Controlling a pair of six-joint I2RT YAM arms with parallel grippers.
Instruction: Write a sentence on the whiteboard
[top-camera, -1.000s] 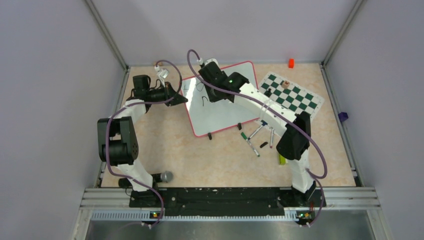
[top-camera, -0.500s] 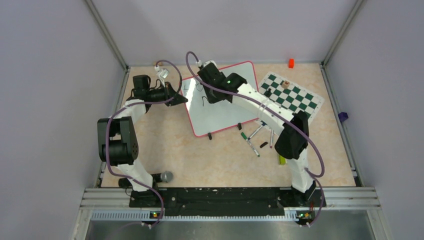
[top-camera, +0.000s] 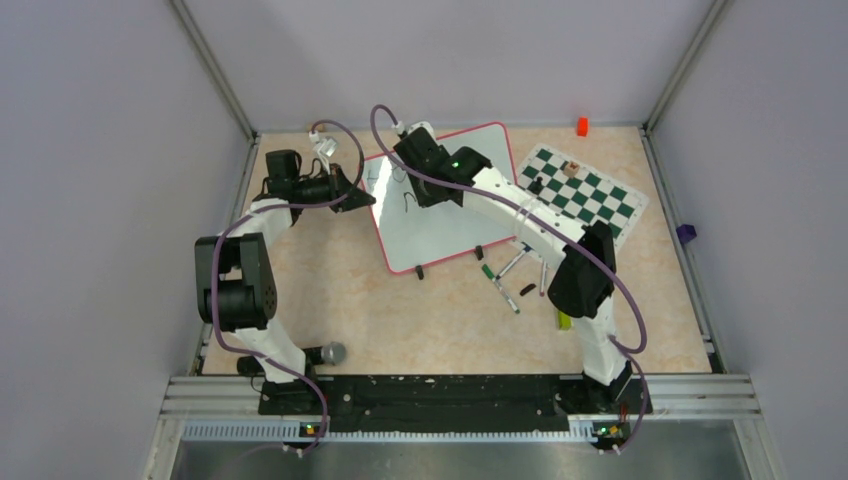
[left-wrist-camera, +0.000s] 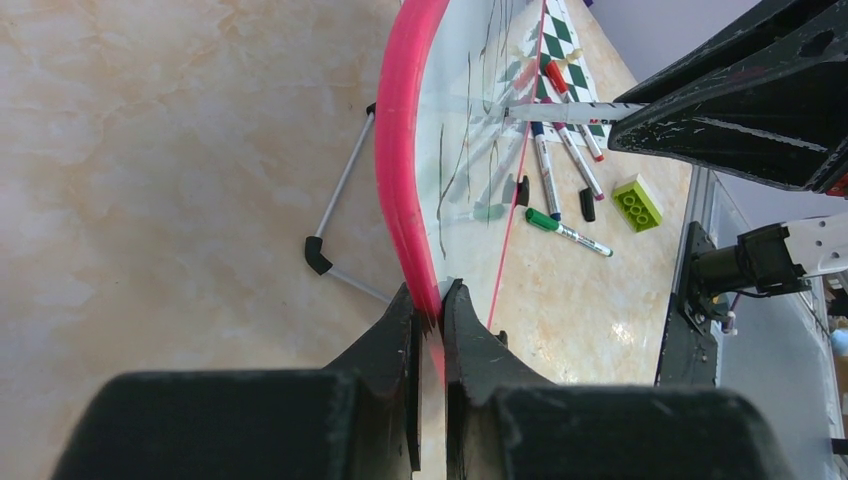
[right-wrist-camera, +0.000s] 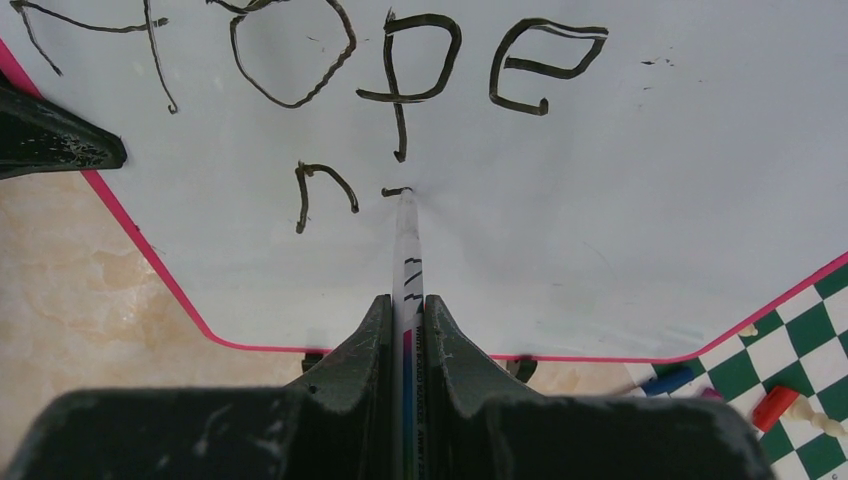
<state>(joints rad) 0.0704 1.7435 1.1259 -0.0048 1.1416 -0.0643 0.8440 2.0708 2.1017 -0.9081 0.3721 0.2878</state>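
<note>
The whiteboard (top-camera: 445, 230), with its pink rim (left-wrist-camera: 400, 150), lies tilted at the table's far middle. My left gripper (top-camera: 362, 199) (left-wrist-camera: 432, 300) is shut on the rim at the board's left edge. My right gripper (top-camera: 425, 190) (right-wrist-camera: 405, 305) is over the board and shut on a white marker (right-wrist-camera: 407, 250), whose tip touches the white surface (right-wrist-camera: 620, 200). The sentence (right-wrist-camera: 400, 70) reads "Hope" on the first line. Below it are an "n" and a short fresh stroke at the marker tip. In the top view the right arm hides most of the writing.
A green-and-white chess mat (top-camera: 583, 190) lies right of the board. Several loose markers (top-camera: 505, 280) and a lime brick (left-wrist-camera: 637, 203) lie near the board's front corner. An orange block (top-camera: 582, 126) sits at the back and a grey-headed object (top-camera: 330, 352) by the left base.
My right gripper has edged slightly lower over the board with the marker. The left gripper has stayed on the rim.
</note>
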